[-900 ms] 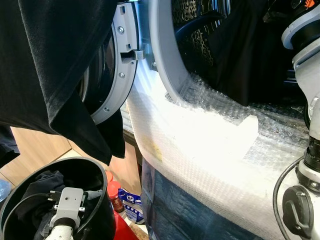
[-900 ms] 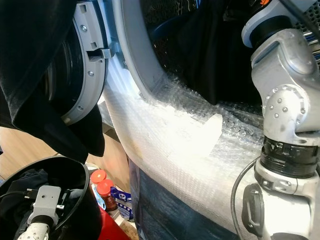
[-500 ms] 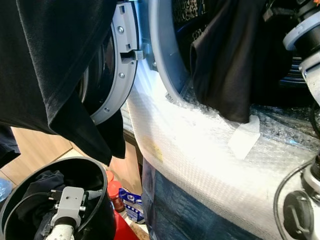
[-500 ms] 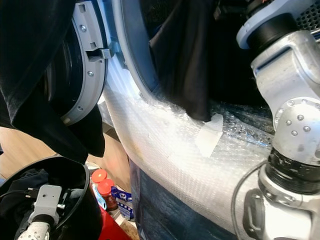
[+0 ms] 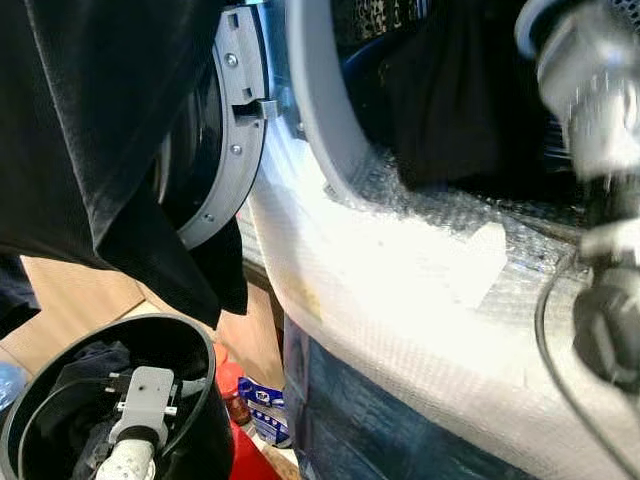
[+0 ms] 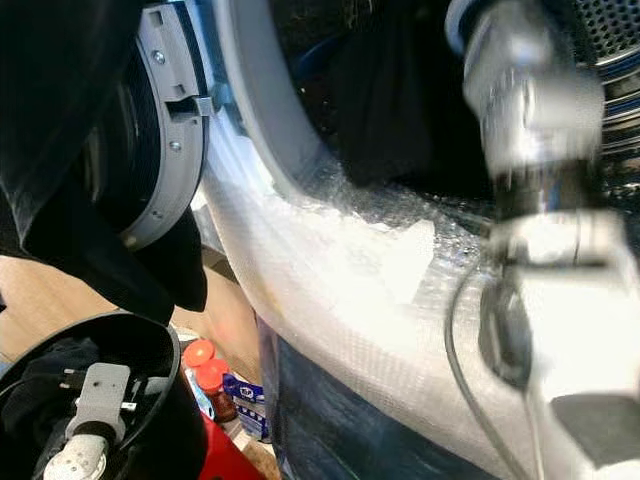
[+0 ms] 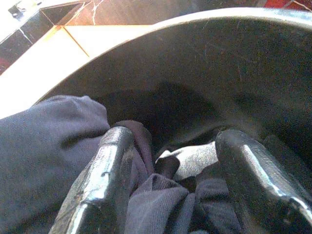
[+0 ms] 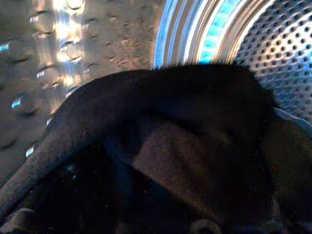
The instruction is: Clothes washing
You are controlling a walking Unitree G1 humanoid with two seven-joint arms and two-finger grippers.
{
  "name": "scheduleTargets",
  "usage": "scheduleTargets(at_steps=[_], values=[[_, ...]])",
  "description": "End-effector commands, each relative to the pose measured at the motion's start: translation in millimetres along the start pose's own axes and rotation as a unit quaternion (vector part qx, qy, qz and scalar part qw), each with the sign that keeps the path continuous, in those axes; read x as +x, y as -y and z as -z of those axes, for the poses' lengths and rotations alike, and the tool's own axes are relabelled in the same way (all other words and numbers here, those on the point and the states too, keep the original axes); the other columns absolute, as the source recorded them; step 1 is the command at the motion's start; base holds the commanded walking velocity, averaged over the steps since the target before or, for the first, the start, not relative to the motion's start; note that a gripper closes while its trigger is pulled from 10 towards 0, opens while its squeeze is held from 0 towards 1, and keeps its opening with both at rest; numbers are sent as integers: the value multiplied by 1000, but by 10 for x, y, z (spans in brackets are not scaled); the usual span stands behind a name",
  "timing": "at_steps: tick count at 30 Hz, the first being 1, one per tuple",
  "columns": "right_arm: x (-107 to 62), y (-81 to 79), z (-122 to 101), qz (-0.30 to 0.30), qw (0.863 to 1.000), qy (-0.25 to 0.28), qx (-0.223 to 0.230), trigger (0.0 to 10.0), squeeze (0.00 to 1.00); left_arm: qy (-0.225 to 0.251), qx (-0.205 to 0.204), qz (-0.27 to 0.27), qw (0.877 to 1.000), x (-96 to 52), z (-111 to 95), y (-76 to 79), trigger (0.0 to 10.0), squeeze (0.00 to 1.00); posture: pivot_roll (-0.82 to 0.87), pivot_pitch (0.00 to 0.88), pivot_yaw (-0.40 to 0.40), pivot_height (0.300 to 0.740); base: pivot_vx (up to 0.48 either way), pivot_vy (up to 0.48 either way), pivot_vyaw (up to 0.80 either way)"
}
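A black garment [image 5: 445,110] hangs in the mouth of the washing machine drum [image 8: 287,63], above the rim. My right arm [image 5: 590,110], blurred, reaches into the drum with it. The same black garment [image 8: 185,146] drapes close across the right wrist view and covers the fingers. Low on my left, the left gripper [image 7: 173,141] is down inside a black bucket [image 5: 203,350]. Its fingers [image 7: 105,170] stand open around dark clothes [image 7: 44,151] that lie in the bucket.
The washer door [image 5: 235,150] stands open to the left with another black cloth [image 5: 100,120] draped over it. Bubble wrap [image 5: 400,290] covers the machine's front rim. Red-capped bottles [image 6: 205,375] and a blue packet [image 5: 262,405] sit on the floor beside the bucket.
My right arm has swung across and deeper into the drum, carrying the black garment further inside. The left arm stays in the bucket. The camera has shifted slightly.
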State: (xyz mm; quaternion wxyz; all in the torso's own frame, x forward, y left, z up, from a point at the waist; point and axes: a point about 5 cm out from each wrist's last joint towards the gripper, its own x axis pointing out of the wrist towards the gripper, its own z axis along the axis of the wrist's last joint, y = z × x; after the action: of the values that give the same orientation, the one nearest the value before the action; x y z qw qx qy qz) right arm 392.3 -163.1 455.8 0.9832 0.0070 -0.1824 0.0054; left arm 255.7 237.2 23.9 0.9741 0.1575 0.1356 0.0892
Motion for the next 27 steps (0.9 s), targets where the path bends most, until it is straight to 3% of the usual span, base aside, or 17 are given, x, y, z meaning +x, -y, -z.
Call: scheduleTargets(at_steps=[1,3,6,8,12,15,17,19,20,21,22,24,27], values=[[30,53,-114,26,1000,13,-11,10000,0,-23,8,21,999,-15,86,88,10000,0,-65,0,40,740,0,0,0],[50,30,-165,29,999,14,-35,10000,0,-28,9,23,999,-12,102,98,10000,0,-68,0,40,740,0,0,0],[71,-242,-25,-67,993,-22,-98,10000,0,-34,11,33,999,-11,119,135,10000,0,-71,0,35,740,0,0,0],[86,-302,20,-76,987,-37,-136,10000,0,-41,10,40,998,-7,132,161,10000,0,-72,0,33,740,0,0,0],[96,-193,-129,-33,993,-22,-107,10000,0,-46,10,46,998,-13,156,188,10000,0,-70,0,28,740,0,0,0],[69,25,-446,48,995,46,-79,10000,0,-45,10,40,998,-19,164,178,10000,0,-66,0,23,740,0,0,0],[45,132,-549,89,989,71,-91,10000,0,-45,8,35,998,-28,172,166,10000,0,-63,0,20,740,0,0,0],[61,91,-460,82,987,59,-126,10000,0,-45,7,34,998,-26,172,162,10000,0,-62,0,21,740,0,0,0],[84,-7,-326,42,989,32,-137,10000,0,-45,7,35,998,-25,173,161,10000,0,-62,0,21,740,0,0,0],[104,-193,41,-32,990,-44,-131,10000,0,-46,8,38,998,-23,176,165,10000,0,-82,0,22,740,0,0,0],[104,-193,41,-32,990,-44,-131,10000,0,-46,8,38,998,-23,176,165,10000,0,-82,0,22,740,0,0,0],[75,-351,428,-88,983,-118,-113,10000,0,-48,10,44,998,-21,181,179,10000,0,-82,0,22,740,0,0,0],[94,-276,252,-55,991,-90,-88,10000,0,-46,10,46,998,-15,166,193,10000,0,-78,0,25,740,0,0,0]])
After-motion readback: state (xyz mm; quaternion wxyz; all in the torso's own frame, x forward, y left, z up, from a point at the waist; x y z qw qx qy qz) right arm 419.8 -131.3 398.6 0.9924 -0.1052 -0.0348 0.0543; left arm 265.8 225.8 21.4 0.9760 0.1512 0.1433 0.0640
